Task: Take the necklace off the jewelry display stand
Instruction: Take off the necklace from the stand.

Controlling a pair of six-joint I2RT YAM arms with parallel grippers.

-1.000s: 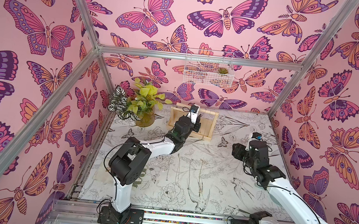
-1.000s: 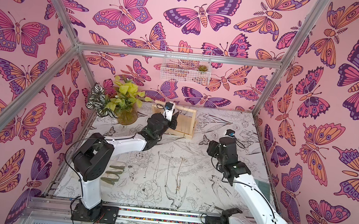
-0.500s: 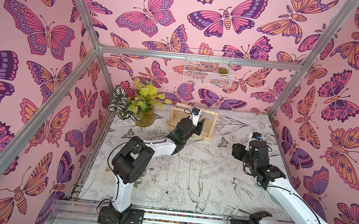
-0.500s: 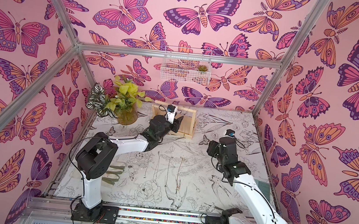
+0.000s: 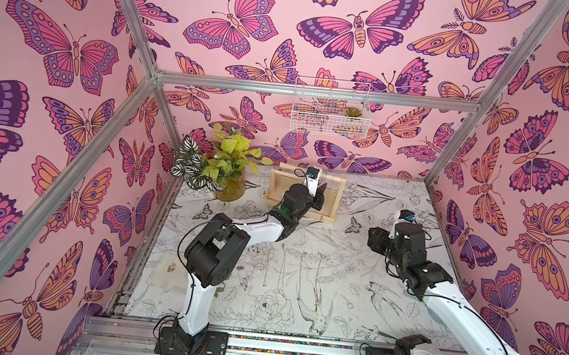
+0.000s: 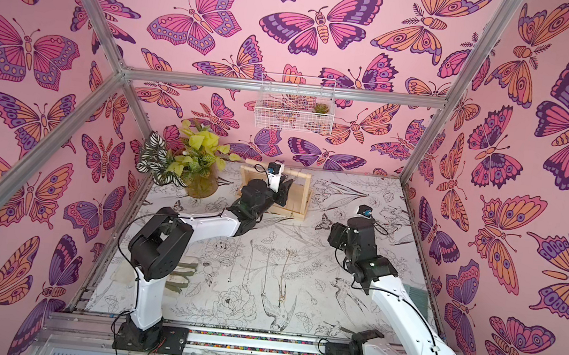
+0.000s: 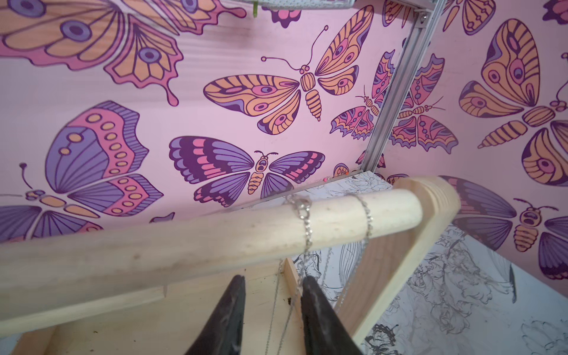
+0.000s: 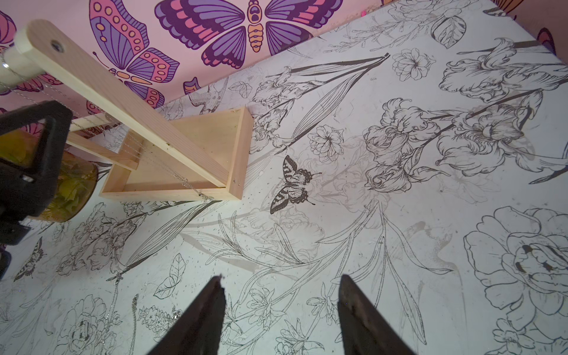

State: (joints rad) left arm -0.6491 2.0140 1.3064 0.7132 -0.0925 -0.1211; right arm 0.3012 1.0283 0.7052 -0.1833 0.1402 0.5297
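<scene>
Butterfly walls (image 7: 190, 40) frame left pincer (image 7: 273, 278), jaws parted around necklace (image 7: 305, 227) on jewelry display stand (image 7: 184, 246); it should pinch before lifting; right pincer (image 8: 282, 276) gapes empty.

Lighting even & bright thru-out, w/ soft shadows thrown on table (image 8: 430, 233) just ahead of right hand (image 8: 282, 278). Straight lines are bent at edges of both top views. Fingertips of left hand (image 7: 274, 277) are blurred.
</scene>
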